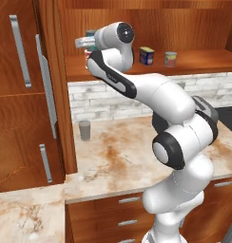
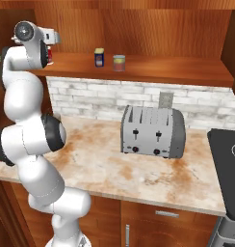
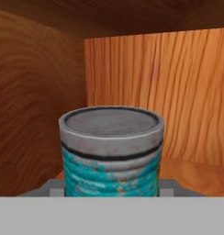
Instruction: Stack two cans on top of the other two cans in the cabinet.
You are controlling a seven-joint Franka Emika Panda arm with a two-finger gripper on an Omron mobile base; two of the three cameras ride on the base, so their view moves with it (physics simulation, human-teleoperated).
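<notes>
The teal can [image 3: 111,151] is seen close in the hand view, upright, its long axis vertical and its flat grey top facing up. It sits between the two dark finger tips, one of which [image 3: 50,187] is seen low at its left side and the other low at its right. The fingers appear pressed against the can's sides, though the contact itself is cut off by the bottom of the view. Behind the can, the cabinet's wood-panel back [image 3: 169,92] and left side wall are seen, so the can is held at the left end of the cabinet [image 1: 203,60].

In the left base view, the gripper [image 1: 87,43] is reached into the left end of the recess, and the teal can's top is just visible beyond the hand. A little red shows below the hand, most likely the red can [image 1: 87,56], but whether the teal can touches it cannot be told. In the right base view, the same red can [image 2: 51,54] peeps out beside the wrist.

Well apart to the right on the shelf, the blue can [image 1: 146,55] and the pale can [image 1: 170,59] are stood upright, near each other but not touching.

A grey cup [image 1: 84,130] is stood on the counter [image 1: 122,152], and a toaster [image 2: 152,132] is seen there too.
</notes>
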